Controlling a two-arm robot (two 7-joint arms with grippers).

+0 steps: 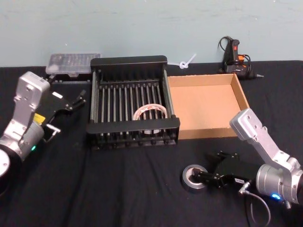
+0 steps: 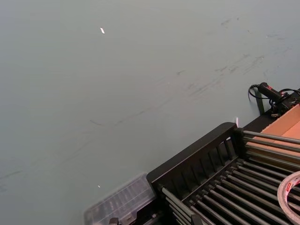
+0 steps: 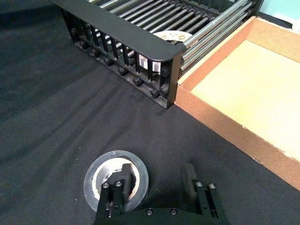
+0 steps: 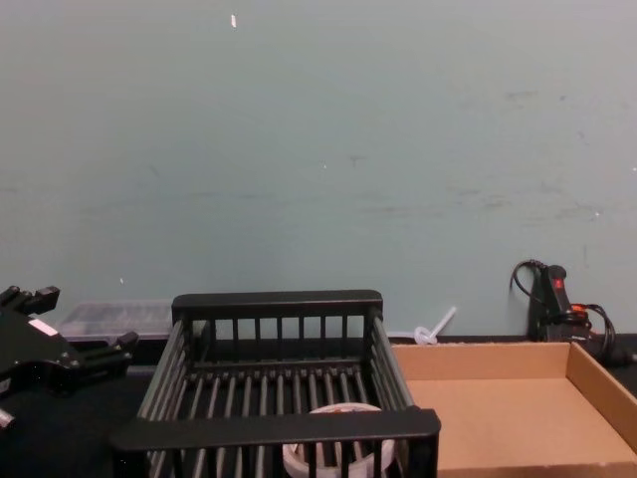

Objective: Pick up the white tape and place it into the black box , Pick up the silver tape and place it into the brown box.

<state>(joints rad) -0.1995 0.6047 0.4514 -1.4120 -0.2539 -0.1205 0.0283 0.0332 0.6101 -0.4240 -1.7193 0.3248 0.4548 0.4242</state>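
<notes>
1. Brown box (image 1: 207,105): a shallow cardboard tray with low walls, touching the right side of the black box; its near wall runs along the black cloth (image 1: 142,184).
2. Black box (image 1: 133,104): a slatted plastic crate with thick solid rims; its bars partly screen what lies inside.
3. White tape (image 1: 150,112): a pale ring with a wide hollow centre, lying flat on the crate floor in the near right corner; in the chest view the front rim crosses its middle.
4. Silver tape (image 3: 116,179): a grey roll with a dark outer side, flat on the cloth in front of the brown box.
5. Right gripper (image 3: 157,178): fingers apart, one finger in the roll's hollow, the other outside its wall.
6. Left gripper (image 1: 71,101): raised left of the crate, fingers spread, holding nothing.
</notes>
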